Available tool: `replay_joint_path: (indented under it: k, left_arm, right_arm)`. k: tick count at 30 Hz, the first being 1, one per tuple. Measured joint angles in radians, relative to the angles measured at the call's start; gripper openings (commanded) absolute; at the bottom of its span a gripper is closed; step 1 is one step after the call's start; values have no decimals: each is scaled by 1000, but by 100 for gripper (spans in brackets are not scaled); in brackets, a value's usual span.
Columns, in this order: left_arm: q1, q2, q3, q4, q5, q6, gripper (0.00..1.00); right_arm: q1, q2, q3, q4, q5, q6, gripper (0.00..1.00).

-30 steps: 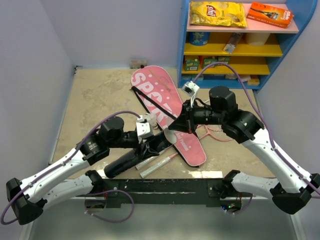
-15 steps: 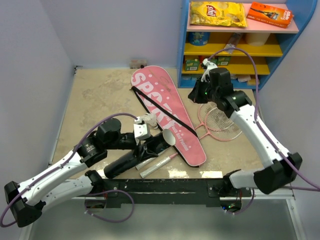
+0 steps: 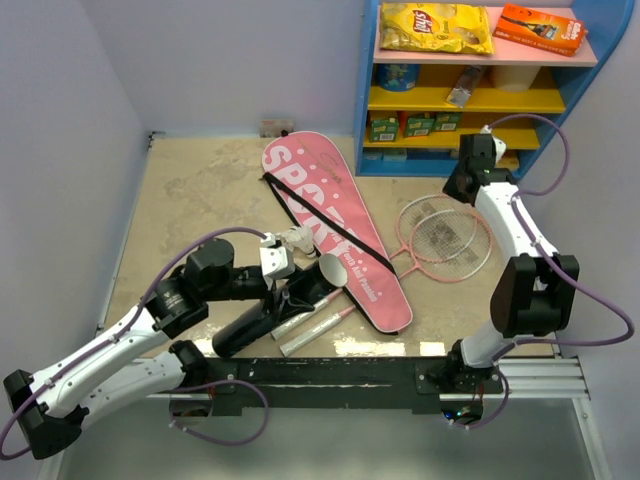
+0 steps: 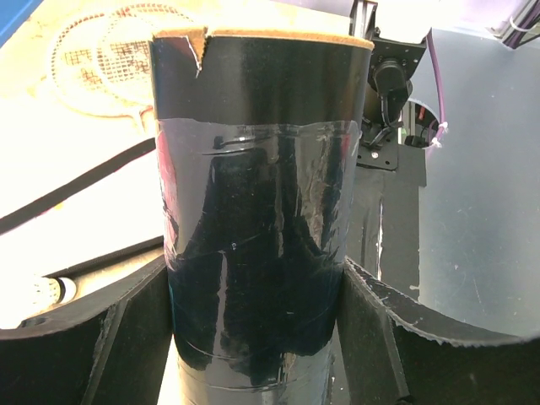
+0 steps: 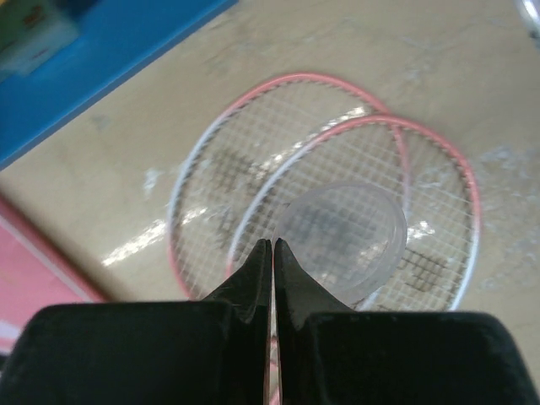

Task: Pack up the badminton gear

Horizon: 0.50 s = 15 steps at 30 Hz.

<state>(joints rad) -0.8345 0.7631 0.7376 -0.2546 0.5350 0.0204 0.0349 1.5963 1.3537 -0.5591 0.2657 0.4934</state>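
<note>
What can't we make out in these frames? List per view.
Inside of the long black tube: left wrist view shows only its outer wall, flanked by the left gripper; top view, mouth just a pale disc.
Handles of the two pink-framed rackets: right wrist view, behind the shut right gripper or off-frame.
Clear round lid on the strings: touching that gripper or not, unclear.
Items on the blue shelf: top view, too small.

Left fingers [image 3: 288, 296] around black tube [image 3: 240, 331], pink bag [image 3: 318, 205] alongside, two rackets [image 3: 446, 234] right of bag
</note>
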Motion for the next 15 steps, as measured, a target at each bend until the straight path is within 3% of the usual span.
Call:
replay_joint_path:
  k: [9, 15]
  left_arm:
    - [0, -7, -2, 5, -5, -2, 18]
    - [0, -14, -7, 6, -14, -2, 19]
  right_arm:
    - [-101, 93, -29, 11, 102, 48, 0]
    - [-96, 68, -203, 37, 54, 71, 0]
